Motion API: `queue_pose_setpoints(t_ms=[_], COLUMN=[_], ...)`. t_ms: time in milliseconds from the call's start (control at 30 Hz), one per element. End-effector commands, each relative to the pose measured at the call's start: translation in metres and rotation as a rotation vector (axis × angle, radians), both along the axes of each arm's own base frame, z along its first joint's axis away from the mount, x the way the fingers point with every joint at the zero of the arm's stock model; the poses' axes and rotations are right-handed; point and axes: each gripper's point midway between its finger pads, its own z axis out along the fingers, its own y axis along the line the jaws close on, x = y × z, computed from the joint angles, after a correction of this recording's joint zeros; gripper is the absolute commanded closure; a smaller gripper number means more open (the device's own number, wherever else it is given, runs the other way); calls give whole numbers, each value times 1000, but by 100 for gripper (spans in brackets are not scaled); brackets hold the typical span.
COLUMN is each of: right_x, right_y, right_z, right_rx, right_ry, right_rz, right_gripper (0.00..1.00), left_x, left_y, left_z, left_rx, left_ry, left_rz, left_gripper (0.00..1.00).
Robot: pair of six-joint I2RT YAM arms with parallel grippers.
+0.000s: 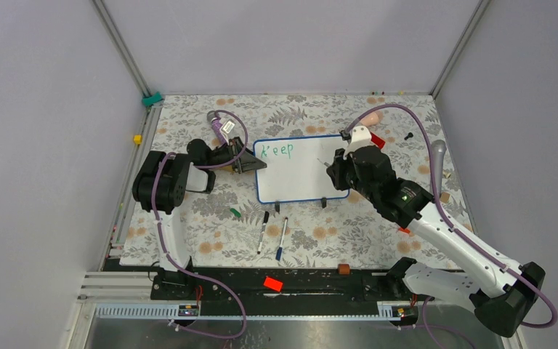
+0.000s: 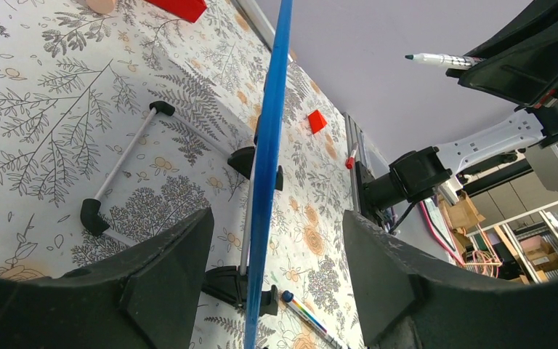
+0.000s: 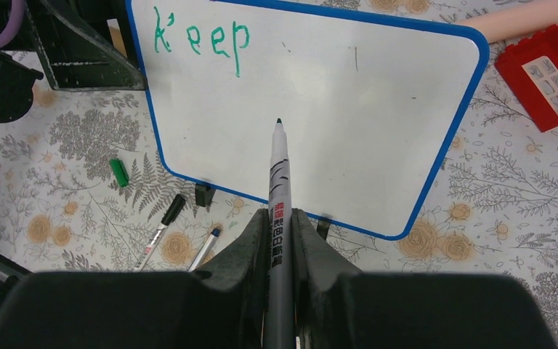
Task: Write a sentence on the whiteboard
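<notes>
The right gripper [image 3: 280, 218] is clamped narrowly on a white-barrelled marker [image 3: 279, 171] with a dark tip, and the barrel runs straight out between its black fingers. The tip points at the bare middle of the small glossy whiteboard [image 3: 363, 123], which has a thin blue rim and rounded corners. Seen edge-on from the left wrist, a gap shows between the tip and the board face.

The left gripper [image 2: 276, 218] is spread wide, its two black fingers [image 2: 167, 283] either side of the whiteboard's left rim, with neither pad touching it. The whiteboard is propped on two short black feet on the floral-printed tablecloth [image 1: 211, 233], between the two arms.

Of the sentence [image 3: 202, 42], only the green handwritten word "Keep" is there, in the whiteboard's upper left corner, up and left of the marker tip. Just in front of the whiteboard's near edge lie a small green cap [image 3: 118, 172], a black-capped pen [image 3: 161, 222] and a blue-tipped pen [image 3: 205, 247]. Beside its far right corner sits a red plastic block [image 3: 545, 73].
</notes>
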Motion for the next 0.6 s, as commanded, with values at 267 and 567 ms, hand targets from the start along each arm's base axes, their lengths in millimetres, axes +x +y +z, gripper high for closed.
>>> queue_pose_setpoints(t_ms=[267, 567], right_x=[14, 8], right_y=[-18, 11], right_z=[12, 6], right_rx=[106, 7], right_ry=[1, 99], right_rz=[-231, -42], right_gripper=[100, 100], left_x=[2, 1], left_y=[-1, -1], left_z=[11, 11], left_rx=[-7, -7], left_ry=[-81, -77], left_rz=[-25, -28], left_gripper=[35, 37])
